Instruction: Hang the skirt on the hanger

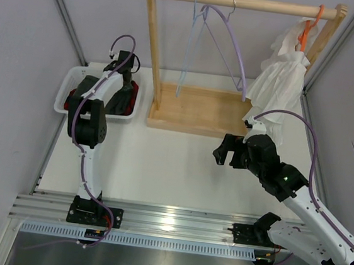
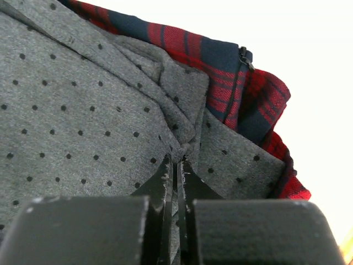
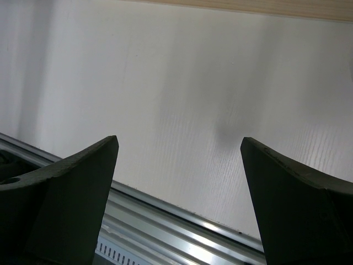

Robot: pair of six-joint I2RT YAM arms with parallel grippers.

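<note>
While the left gripper (image 2: 177,161) has its fingers pressed almost together, a raised fold of the skirt (image 2: 83,110) is pinched between their tips. The skirt, grey cloth with small dark dots, spreads out ahead of the fingers and to their left. Just beyond it and to the right lies a red-and-navy plaid garment (image 2: 220,61), partly tucked under the grey cloth. Both lie in a white basket (image 1: 68,86) that this arm reaches into.

The right gripper (image 3: 179,142) has its fingers spread wide with nothing between them, above the bare white table (image 3: 193,83). A metal rail (image 3: 165,210) runs below the fingers.

Beyond the right gripper, the hanger (image 1: 183,70), thin and pale blue, hangs from the rod of a wooden rack (image 1: 241,1). A thicker lavender hanger (image 1: 239,57) hangs just beside it.
</note>
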